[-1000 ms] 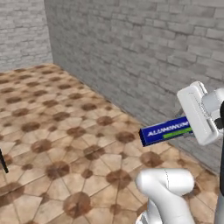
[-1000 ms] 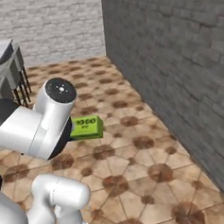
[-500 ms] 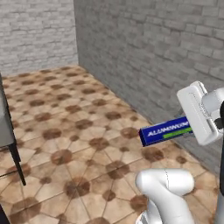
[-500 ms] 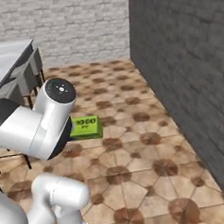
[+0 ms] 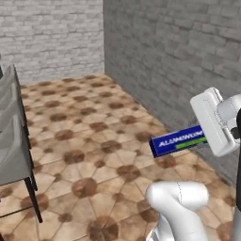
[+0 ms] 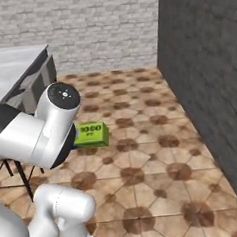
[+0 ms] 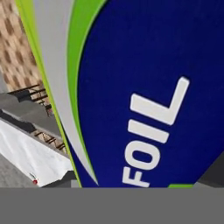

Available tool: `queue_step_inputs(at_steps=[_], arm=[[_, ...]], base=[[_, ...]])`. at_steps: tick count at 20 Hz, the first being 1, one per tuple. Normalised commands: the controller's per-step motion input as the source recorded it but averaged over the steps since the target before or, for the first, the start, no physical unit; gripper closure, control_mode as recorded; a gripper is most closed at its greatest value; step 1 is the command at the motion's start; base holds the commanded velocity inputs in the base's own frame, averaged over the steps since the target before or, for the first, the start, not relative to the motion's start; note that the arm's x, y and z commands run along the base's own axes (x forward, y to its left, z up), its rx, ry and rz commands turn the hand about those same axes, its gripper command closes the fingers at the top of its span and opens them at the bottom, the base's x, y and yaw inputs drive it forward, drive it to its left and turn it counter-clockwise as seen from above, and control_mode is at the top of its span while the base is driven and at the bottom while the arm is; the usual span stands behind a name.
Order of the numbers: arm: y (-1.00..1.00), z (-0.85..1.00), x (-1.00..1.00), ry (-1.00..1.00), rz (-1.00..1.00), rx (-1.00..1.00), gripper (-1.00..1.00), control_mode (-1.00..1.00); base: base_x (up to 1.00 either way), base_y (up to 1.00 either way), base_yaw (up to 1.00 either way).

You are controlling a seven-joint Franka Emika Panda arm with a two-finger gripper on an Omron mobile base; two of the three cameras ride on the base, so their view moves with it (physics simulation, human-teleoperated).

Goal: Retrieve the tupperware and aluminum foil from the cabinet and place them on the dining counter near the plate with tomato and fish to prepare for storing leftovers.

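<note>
The claw is clamped on the aluminum foil point(image 5: 180, 140), its long axis level, with the dining counter point(image 6: 6, 68) to the left.

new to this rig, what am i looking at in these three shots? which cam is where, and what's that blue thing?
It is a rendered kitchen scene with a white robot arm on a base that can drive. Two cameras ride on that base, behind the arm to its left and right, looking forward over it. The third sits on the hand and looks along the claw. The blue thing is the aluminum foil box, carried in the air above the tiled floor; from the right you see its green end, and the hand camera sees its lettering up close. The claw's grey fingers partly show on either side of the box. Grey chairs and the dining counter are at the left.
</note>
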Motion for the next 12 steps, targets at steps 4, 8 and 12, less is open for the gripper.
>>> queue_step_inputs(at_steps=[4,8,12], arm=[[0.0,0.0,0.0,0.0,0.0,0.0,1.0,1.0],[0.0,0.0,0.0,0.0,0.0,0.0,1.0,1.0],[0.0,0.0,0.0,0.0,0.0,0.0,1.0,1.0]], base=[[1.0,-0.01,0.2],[1.0,-0.06,0.17],[1.0,-0.13,0.16]])
